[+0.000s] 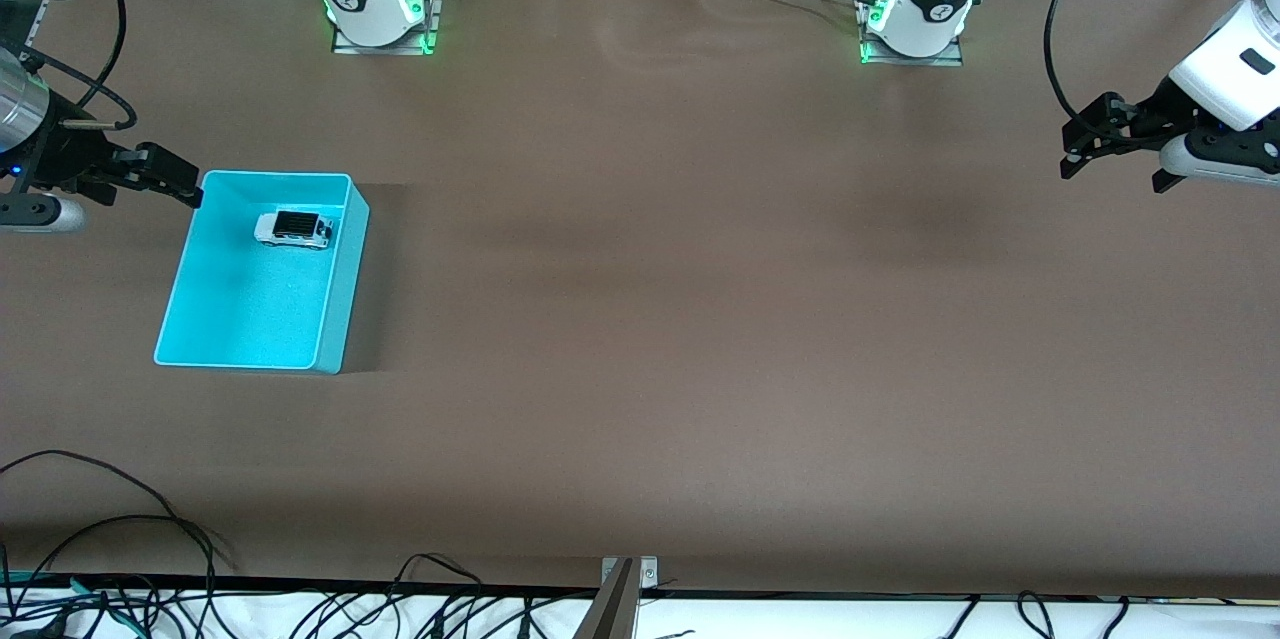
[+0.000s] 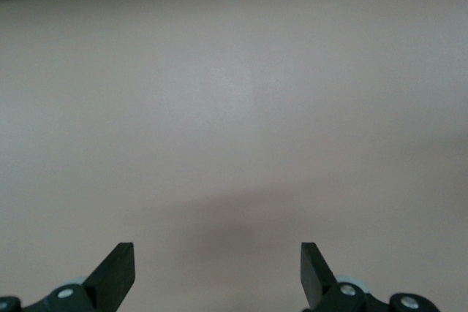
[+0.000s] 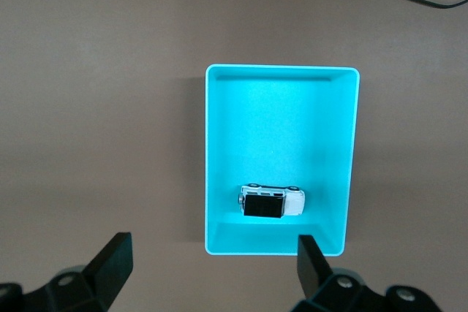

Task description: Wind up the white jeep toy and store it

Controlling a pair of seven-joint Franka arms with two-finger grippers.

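White jeep toy lay in the cyan bin, at its end farthest from the front camera.
Its long axis ran across the bin's width. The right gripper hung spread wide and empty over the bin's rim, by far the closer; the left gripper, equally wide and empty, waited over bare table.

I see the white jeep toy, tiny, white-bodied with a black roof panel and dark wheels, resting on its wheels inside the cyan bin. It sits crosswise in the bin's end farther from the front camera, toward the right arm's end of the table.
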